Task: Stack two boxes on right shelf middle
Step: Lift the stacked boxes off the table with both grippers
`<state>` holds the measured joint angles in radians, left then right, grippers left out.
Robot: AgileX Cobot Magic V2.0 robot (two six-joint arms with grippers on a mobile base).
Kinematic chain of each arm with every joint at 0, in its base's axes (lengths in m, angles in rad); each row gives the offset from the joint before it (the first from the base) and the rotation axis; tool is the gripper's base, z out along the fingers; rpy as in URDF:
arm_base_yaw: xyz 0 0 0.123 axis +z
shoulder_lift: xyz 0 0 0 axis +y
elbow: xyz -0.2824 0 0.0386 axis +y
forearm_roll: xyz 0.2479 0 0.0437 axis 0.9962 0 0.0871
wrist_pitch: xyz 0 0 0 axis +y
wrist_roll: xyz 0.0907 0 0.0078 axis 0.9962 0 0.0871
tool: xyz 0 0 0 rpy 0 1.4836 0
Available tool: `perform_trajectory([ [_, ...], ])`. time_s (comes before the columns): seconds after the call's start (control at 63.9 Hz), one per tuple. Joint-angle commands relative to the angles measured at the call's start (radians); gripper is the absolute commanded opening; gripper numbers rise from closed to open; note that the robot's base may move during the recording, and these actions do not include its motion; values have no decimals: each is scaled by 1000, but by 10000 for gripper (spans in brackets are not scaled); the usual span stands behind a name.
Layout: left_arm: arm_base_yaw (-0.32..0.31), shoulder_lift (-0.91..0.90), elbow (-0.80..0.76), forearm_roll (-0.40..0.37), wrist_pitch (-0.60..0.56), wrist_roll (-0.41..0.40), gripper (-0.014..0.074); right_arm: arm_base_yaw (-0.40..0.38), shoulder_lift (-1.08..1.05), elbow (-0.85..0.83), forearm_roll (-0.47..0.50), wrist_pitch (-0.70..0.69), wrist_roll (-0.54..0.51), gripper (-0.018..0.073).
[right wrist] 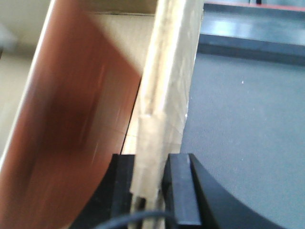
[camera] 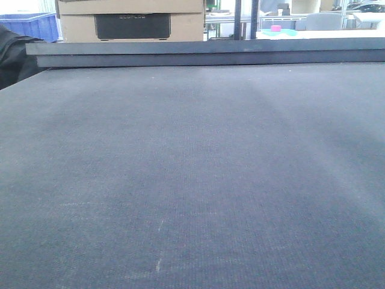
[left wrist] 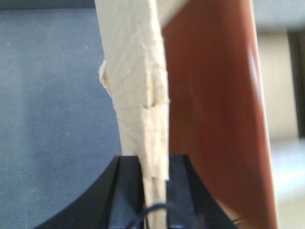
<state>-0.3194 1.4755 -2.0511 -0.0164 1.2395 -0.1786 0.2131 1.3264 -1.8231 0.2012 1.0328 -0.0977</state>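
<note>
A dark grey textured surface (camera: 192, 180) fills nearly the whole front view, closed at its far edge by a low dark ledge (camera: 204, 53). Beyond the ledge, from left to right, a blue bin (camera: 30, 25), a background carton (camera: 132, 21) with a dark panel on its face, and a small pink object (camera: 276, 27) can be made out. Neither arm is seen there, and no steel shelf is shown in any view.

In the left wrist view, the left gripper (left wrist: 153, 167) is clamped on the ragged edge of a pale cardboard flap (left wrist: 138, 71), which stands upright between the black jaws. Grey surface lies to its left, and a glossy reddish-brown panel (left wrist: 214, 119) is seen on its right.

In the right wrist view the picture is mirrored. A blurred reddish-brown panel (right wrist: 71, 119) is seen on the left, and the right gripper (right wrist: 150, 167) is pinched on a second flap edge (right wrist: 171, 71), with grey surface to the right.

It is judged that one box is held by both arms, each flap being gripped because thin cardboard is all such narrow jaws can close on. A two-sided hold would keep the load level. The box is thus placed low between the arms, below the front camera's sight; the lift toward the shelf is judged not yet finished.
</note>
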Motion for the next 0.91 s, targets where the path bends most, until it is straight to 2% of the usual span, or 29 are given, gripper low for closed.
perform_trajectory([
  [0.0,4,-13,-12,16,-18,-1,-111,-10,-12,-13,-37,-37,-9,-160],
  [0.892,4,-14,-12,16,-18,-1,-111,-10,-12,-13,-37,-37,-9,-162],
])
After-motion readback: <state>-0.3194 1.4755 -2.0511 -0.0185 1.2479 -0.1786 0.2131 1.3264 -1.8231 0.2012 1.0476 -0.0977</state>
